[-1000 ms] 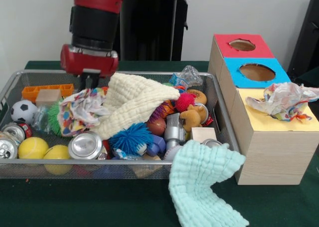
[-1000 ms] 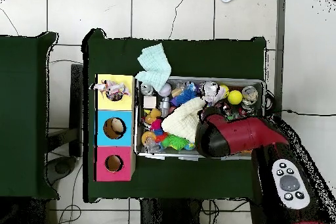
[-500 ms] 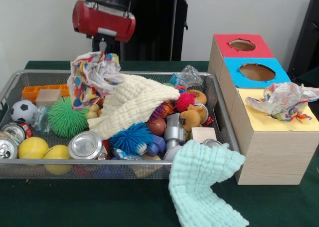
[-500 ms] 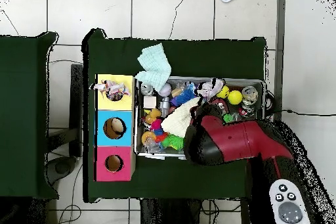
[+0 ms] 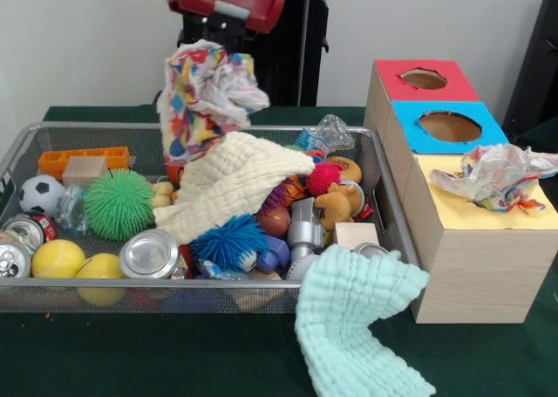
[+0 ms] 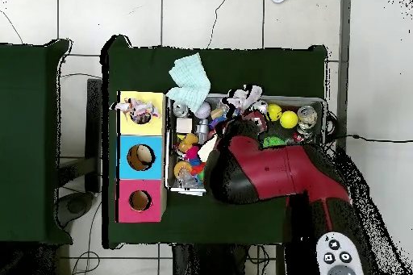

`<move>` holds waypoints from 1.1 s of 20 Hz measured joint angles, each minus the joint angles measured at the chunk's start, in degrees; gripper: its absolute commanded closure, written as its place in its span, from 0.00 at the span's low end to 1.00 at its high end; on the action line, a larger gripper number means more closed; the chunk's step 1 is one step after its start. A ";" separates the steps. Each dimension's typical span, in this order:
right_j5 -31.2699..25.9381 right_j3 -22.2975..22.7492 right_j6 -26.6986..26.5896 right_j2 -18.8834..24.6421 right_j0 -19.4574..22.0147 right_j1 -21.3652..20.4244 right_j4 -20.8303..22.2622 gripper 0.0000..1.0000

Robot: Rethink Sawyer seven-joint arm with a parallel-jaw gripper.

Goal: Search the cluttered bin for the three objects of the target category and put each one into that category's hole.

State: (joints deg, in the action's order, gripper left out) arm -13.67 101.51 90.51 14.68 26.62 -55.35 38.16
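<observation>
My gripper [image 5: 213, 39] hangs high above the wire bin [image 5: 26, 142], shut on a crumpled multicoloured cloth [image 5: 205, 96] that dangles clear of the clutter. In the overhead view the cloth [image 6: 242, 97] shows just past the red arm [image 6: 258, 171]. A cream cloth [image 5: 231, 183] lies over the toys in the bin's middle. A mint cloth [image 5: 357, 318] drapes over the bin's front right corner onto the table. Another patterned cloth [image 5: 493, 177] lies on the yellow end of the box [image 5: 471, 257], over its hole.
The box also has a blue hole [image 5: 449, 126] and a red hole [image 5: 424, 78], both uncovered. The bin holds cans [image 5: 150, 256], yellow balls [image 5: 57, 259], a green spiky ball [image 5: 119, 204], a blue spiky ball [image 5: 228, 241], a soccer ball [image 5: 40, 195] and wooden blocks [image 5: 356, 235].
The gripper has risen out of the bin and moved right toward the box, lifting the multicoloured cloth with it. The green spiky ball beneath is now uncovered.
</observation>
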 measured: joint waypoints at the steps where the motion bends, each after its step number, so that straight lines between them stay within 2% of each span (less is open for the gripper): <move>1: -0.27 0.00 0.00 -0.01 -0.95 -0.30 -0.69 1.00; 3: -0.60 0.01 0.00 -0.02 -2.22 -0.58 -1.42 1.00; 11: -1.84 0.03 0.00 -0.40 -11.69 -1.62 -7.17 1.00; 22: -1.85 0.04 0.00 -0.57 -17.12 -1.59 -11.84 1.00</move>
State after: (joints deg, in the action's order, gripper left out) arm -15.52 101.55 90.51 14.11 9.50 -56.94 26.31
